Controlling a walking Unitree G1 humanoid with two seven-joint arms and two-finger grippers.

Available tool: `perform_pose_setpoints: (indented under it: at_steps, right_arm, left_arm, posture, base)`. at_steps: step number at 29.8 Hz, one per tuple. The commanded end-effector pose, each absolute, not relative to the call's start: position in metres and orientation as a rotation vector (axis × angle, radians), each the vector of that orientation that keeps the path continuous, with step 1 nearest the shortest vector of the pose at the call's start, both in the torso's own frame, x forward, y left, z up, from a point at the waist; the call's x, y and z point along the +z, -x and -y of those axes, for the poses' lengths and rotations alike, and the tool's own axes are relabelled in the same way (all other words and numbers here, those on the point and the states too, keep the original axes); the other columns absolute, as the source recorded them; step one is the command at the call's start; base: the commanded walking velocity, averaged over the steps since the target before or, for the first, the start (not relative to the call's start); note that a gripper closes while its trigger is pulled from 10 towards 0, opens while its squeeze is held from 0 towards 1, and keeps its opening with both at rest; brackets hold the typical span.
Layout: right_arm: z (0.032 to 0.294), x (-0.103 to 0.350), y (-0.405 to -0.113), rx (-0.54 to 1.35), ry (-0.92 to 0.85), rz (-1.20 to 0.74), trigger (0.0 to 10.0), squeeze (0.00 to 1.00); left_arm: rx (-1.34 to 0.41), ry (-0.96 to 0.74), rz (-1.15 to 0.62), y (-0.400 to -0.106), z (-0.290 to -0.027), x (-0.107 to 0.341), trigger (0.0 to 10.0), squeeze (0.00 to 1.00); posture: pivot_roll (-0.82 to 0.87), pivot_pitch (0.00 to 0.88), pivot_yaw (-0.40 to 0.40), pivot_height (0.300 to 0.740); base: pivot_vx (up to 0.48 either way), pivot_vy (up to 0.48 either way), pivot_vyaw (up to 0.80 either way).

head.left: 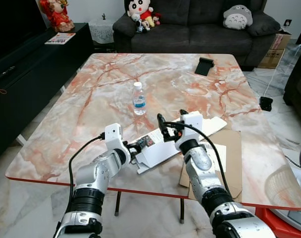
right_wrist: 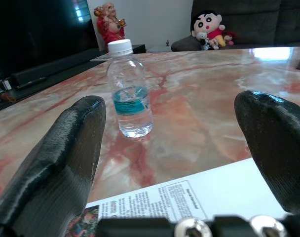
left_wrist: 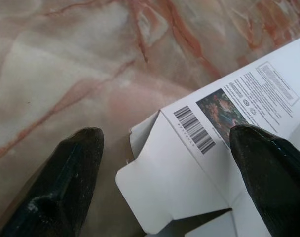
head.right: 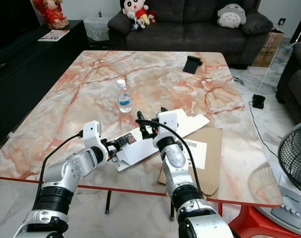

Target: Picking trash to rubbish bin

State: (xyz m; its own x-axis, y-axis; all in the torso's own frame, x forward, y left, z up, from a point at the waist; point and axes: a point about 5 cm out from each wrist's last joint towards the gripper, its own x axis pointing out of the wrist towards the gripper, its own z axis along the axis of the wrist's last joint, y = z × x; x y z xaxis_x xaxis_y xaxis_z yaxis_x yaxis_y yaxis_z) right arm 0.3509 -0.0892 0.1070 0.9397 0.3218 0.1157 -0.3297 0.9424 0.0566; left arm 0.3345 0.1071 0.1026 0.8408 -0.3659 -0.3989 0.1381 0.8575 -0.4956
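A flattened white carton [head.left: 155,151] with a barcode and small print lies on the marble table [head.left: 91,99] near its front edge. My left gripper [head.left: 135,147] stands open at the carton's left end, one finger [left_wrist: 273,168] over the printed panel [left_wrist: 229,123] and the other finger [left_wrist: 61,182] over bare marble. My right gripper [head.left: 170,124] is open just above the carton's far side and points toward a small clear water bottle [right_wrist: 130,94]. That bottle [head.left: 138,98] stands upright with a white cap and blue label, a short way beyond the carton.
A brown cardboard sheet [head.left: 232,158] with a shipping label lies under the carton's right end. A black stand [head.left: 205,66] sits at the table's far right. A dark sofa [head.left: 190,25] is behind, a black cabinet [head.left: 22,74] left, a fan [head.left: 289,188] right.
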Motion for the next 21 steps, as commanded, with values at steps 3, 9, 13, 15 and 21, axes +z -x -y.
perform_pose_setpoints:
  at_steps: [3,9,13,15,21]
  right_arm:
    - [0.087,0.109,-0.351,0.340,-0.079,0.111,10.0,0.00]
    - [0.088,0.108,-0.351,0.337,-0.078,0.108,10.0,0.00]
    - [0.088,0.107,-0.351,0.338,-0.077,0.107,10.0,0.00]
    - [0.088,0.107,-0.351,0.337,-0.078,0.106,10.0,0.00]
    - [0.088,0.105,-0.350,0.332,-0.077,0.098,10.0,0.00]
  left_arm:
    - [-0.341,0.475,-0.529,-0.335,-0.093,0.104,10.0,0.00]
    - [-0.395,0.472,-0.534,-0.336,-0.080,0.105,10.0,0.00]
    - [-0.426,0.479,-0.542,-0.337,-0.070,0.106,10.0,0.00]
    - [-0.434,0.482,-0.546,-0.337,-0.067,0.105,10.0,0.00]
    - [-0.432,0.489,-0.561,-0.336,-0.066,0.101,10.0,0.00]
  posture:
    - [0.05,0.000,0.039,0.740]
    - [0.04,0.000,0.042,0.740]
    - [0.04,0.000,0.042,0.740]
    - [0.04,0.000,0.042,0.740]
    - [0.04,0.000,0.049,0.740]
  base:
    - [0.000,0.000,0.00]
    - [0.000,0.000,0.00]
    - [0.000,0.000,0.00]
    - [0.000,0.000,0.00]
    - [0.000,0.000,0.00]
